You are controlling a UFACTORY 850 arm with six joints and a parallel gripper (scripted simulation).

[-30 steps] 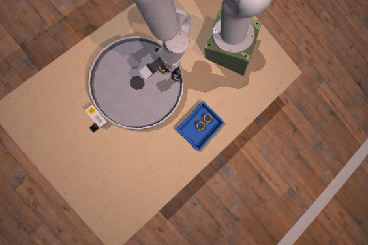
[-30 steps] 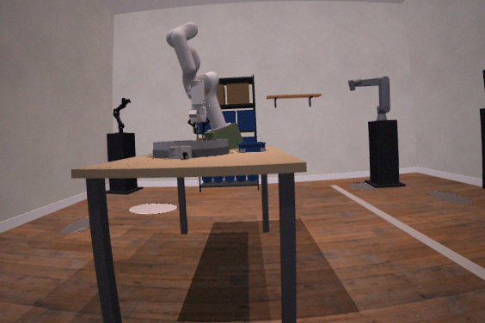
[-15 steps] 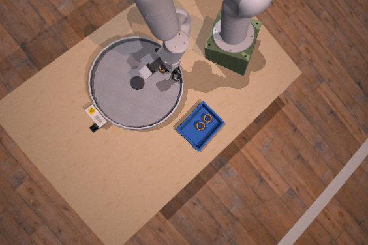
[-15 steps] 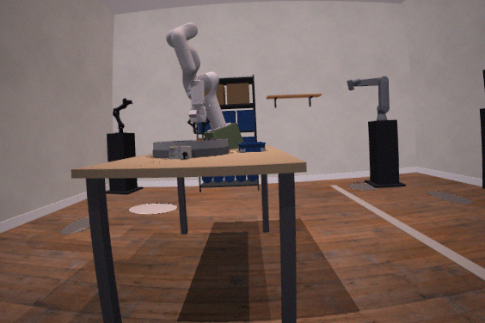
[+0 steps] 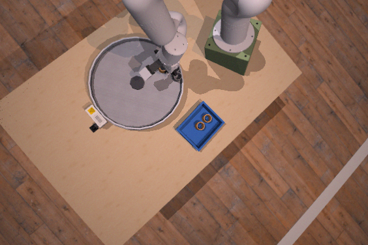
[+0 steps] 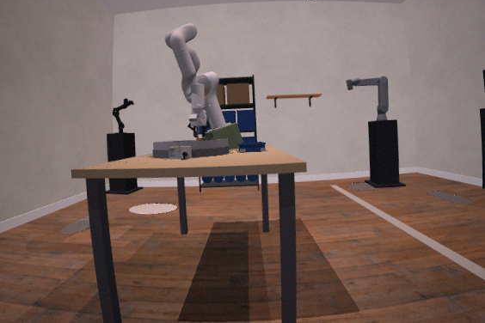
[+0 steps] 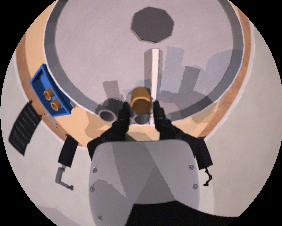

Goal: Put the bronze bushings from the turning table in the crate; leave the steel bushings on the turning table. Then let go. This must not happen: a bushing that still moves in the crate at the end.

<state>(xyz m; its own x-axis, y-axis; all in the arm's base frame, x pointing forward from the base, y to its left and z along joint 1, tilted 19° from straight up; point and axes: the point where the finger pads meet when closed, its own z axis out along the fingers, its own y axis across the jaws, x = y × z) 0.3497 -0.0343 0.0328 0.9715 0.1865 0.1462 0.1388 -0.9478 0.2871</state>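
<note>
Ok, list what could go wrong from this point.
1. The claw straddles a bronze bushing but does not look clamped on it; lifting now might leave it on the turning table.
2. A steel bushing sits right beside it; a finger could knock it.
3. The crate already holds two bushings; a dropped one could bounce off them.
</note>
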